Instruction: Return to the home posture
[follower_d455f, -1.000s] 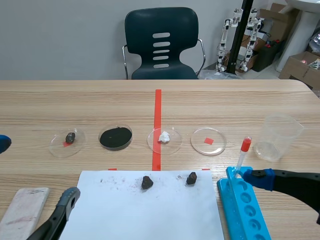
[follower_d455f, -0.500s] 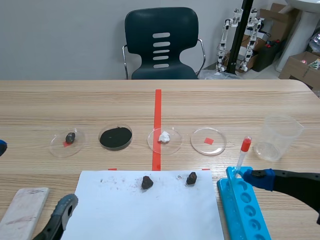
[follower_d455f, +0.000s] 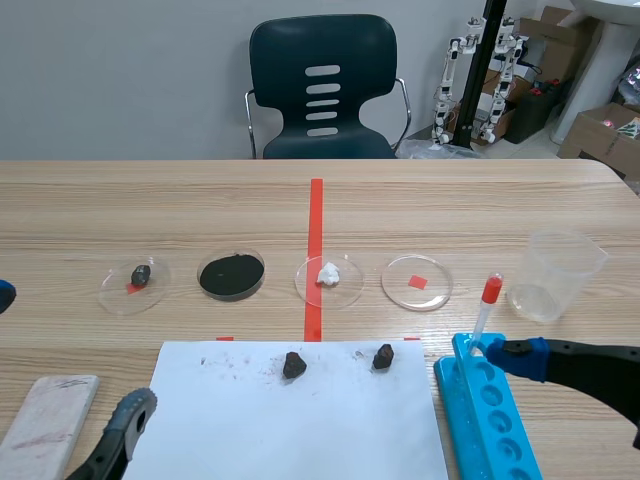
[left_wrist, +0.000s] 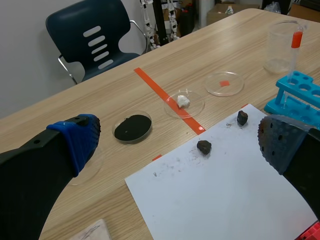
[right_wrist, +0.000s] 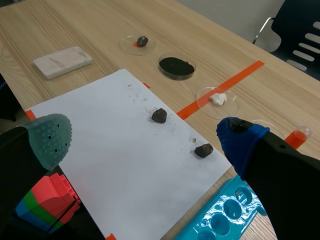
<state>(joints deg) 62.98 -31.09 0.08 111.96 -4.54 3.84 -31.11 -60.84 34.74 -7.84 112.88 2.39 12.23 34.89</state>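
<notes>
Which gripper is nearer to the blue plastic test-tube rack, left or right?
Right. The right gripper is at the far end of the blue plastic test-tube rack, by the red-capped tube; the left gripper is across the white paper sheet.

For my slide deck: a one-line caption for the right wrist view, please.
Open right pincer frames white paper with two dark lumps; petri dishes lie beyond.
</notes>
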